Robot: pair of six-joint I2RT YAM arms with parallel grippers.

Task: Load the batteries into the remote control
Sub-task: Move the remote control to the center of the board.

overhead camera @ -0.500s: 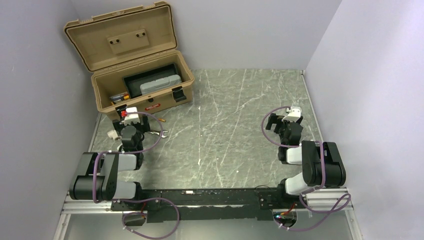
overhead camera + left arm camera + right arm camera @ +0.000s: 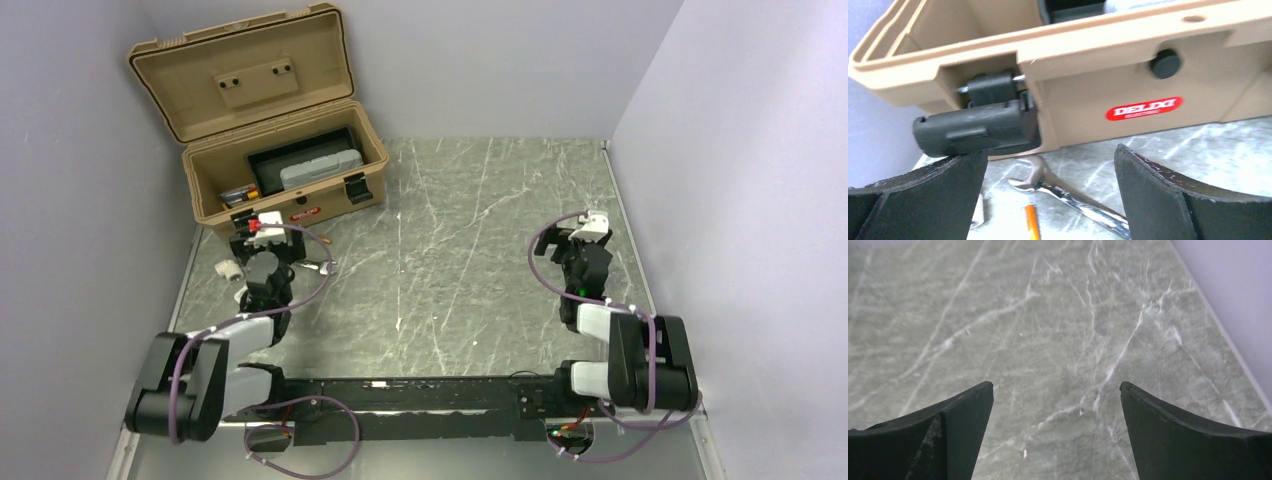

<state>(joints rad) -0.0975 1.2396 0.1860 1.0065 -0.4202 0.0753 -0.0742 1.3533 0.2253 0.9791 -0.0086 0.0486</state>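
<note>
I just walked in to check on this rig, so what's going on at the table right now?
Two robot arms seem to be early in the job, and neither holds anything. The left gripper, jaws wide open, faces the front of the open tan toolbox, just above a wrench and a slim orange item lying on the table. The right gripper, also open, hangs over a bare stretch of the table on the right side.
</note>
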